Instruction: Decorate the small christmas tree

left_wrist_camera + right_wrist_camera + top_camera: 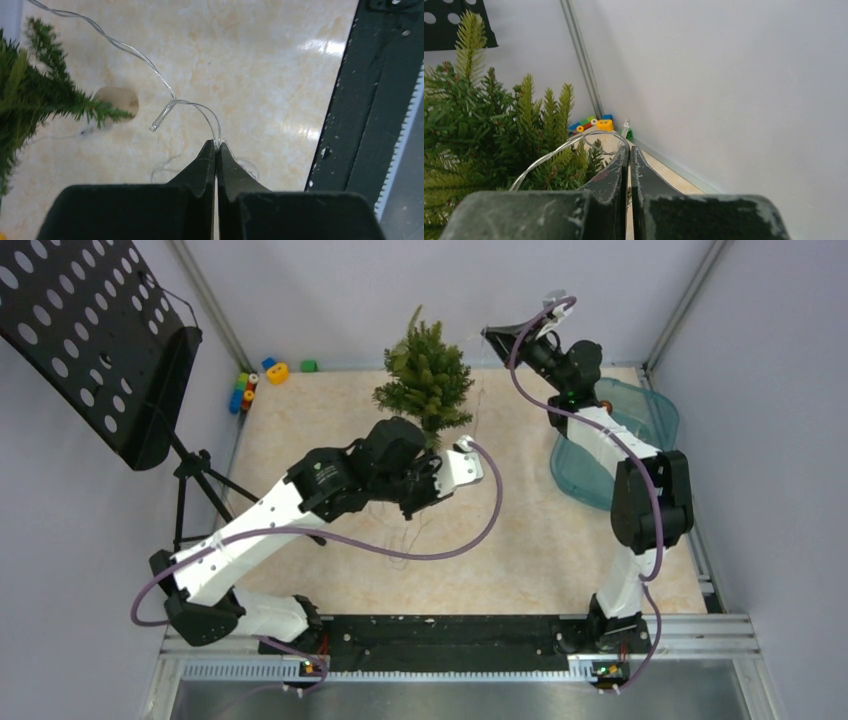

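While the left gripper (pixel 216 150) pinches clear wire (pixel 140 55), the right gripper (pixel 629 152) does too. From above, the left arm (pixel 300 500) hides the tree's (pixel 428 375) foot.

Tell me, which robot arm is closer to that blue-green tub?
Right. The right arm stands beside the teal tub, overlapping its edge from above; the left arm reaches toward the small christmas tree, well to the tub's left.

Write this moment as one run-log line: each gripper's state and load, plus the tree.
left gripper: shut on clear wire | right gripper: shut on clear wire | small christmas tree: upright on table
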Robot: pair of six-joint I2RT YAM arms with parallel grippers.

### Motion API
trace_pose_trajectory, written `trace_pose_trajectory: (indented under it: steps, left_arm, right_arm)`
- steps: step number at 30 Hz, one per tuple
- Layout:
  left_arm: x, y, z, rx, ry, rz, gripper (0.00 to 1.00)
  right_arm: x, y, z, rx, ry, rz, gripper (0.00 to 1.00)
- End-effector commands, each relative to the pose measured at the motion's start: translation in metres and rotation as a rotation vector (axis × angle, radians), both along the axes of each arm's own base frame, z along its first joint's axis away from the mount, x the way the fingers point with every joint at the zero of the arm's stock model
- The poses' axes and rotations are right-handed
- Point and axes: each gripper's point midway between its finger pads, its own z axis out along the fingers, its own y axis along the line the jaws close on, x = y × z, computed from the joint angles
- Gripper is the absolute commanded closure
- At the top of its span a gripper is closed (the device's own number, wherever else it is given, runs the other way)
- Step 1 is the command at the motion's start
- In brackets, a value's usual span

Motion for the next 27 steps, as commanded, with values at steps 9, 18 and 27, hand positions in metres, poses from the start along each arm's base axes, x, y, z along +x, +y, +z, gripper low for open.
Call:
trace_pose_trajectory:
  steps: [9, 18, 27]
  left_arm:
    - [0.032, 0.080, -0.011, 0.060, -0.188, 0.218, 1.00]
    - [0.056, 0.130, 0.018, -0.003, -0.273, 0.430, 1.00]
    - [0.059, 0.166, 0.024, 0.034, -0.359, 0.530, 1.00]
  right_arm:
    - [-0.030, -0.004, -0.018, -0.019, -0.031, 0.031, 1.00]
    - [-0.032, -0.005, -0.031, -0.065, -0.009, 0.027, 1.00]
    - [-0.033, -0.004, -0.036, -0.117, 0.008, 0.031, 1.00]
